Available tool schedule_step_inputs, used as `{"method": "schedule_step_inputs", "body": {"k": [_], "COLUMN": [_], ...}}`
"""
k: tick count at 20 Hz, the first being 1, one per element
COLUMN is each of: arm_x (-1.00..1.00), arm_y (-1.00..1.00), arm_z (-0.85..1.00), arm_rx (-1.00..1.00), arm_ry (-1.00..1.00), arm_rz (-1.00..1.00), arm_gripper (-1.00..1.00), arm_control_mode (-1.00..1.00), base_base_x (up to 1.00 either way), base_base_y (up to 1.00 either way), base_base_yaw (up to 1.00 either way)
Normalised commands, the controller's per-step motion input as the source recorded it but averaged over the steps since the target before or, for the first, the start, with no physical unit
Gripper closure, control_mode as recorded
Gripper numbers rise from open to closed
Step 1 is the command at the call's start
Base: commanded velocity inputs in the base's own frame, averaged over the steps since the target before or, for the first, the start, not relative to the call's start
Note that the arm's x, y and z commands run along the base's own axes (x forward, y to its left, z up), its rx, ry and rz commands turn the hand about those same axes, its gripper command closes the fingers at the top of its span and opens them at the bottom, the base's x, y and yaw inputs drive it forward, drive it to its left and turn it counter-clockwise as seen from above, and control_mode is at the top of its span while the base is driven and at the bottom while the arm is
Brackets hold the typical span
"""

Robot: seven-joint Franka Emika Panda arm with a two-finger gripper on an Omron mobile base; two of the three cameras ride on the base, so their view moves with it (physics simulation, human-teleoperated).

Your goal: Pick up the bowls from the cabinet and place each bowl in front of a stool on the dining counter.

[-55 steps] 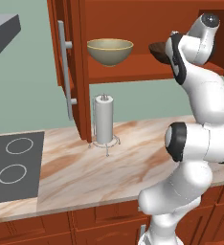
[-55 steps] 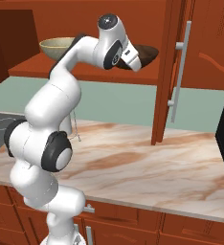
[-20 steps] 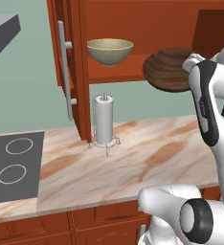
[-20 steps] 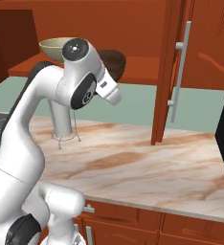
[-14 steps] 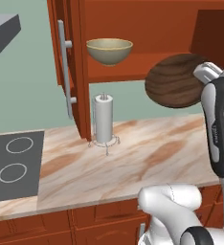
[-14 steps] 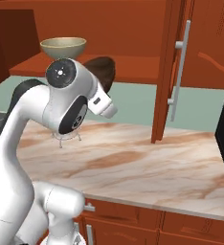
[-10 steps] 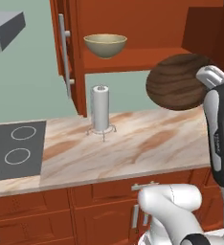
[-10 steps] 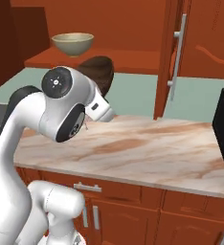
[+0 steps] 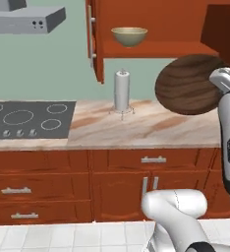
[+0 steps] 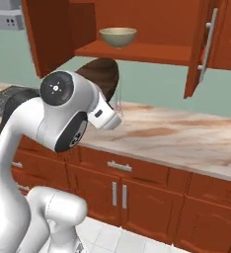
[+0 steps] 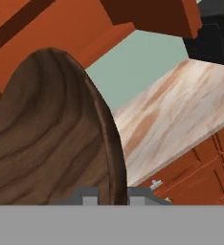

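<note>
I see the red-brown wooden wall cabinet (image 9: 136, 49) standing open above the veined marble worktop (image 9: 151, 128); the olive-tan bowl with its pale rim (image 9: 129, 35) sits on the shelf; I carry the dark brown wood-grain bowl (image 9: 188, 84) tilted on edge, my gripper (image 11: 113, 194) clamped on its rim; I judge the carry is in hand; next I must find the dining counter.
</note>
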Motion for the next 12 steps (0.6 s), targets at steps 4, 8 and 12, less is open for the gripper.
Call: {"method": "schedule_step_inputs", "body": {"k": [4,8,12], "arm_x": [0.0,0.0,0.0], "arm_y": [0.0,0.0,0.0], "arm_z": [0.0,0.0,0.0], "arm_rx": [0.0,0.0,0.0], "arm_ry": [0.0,0.0,0.0], "arm_rz": [0.0,0.0,0.0], "arm_gripper": [1.0,1.0,1.0], "arm_control_mode": [1.0,1.0,1.0], "base_base_x": [-0.12,0.0,0.0], "base_base_y": [0.0,0.0,0.0], "base_base_yaw": [0.84,1.0,1.0]}}
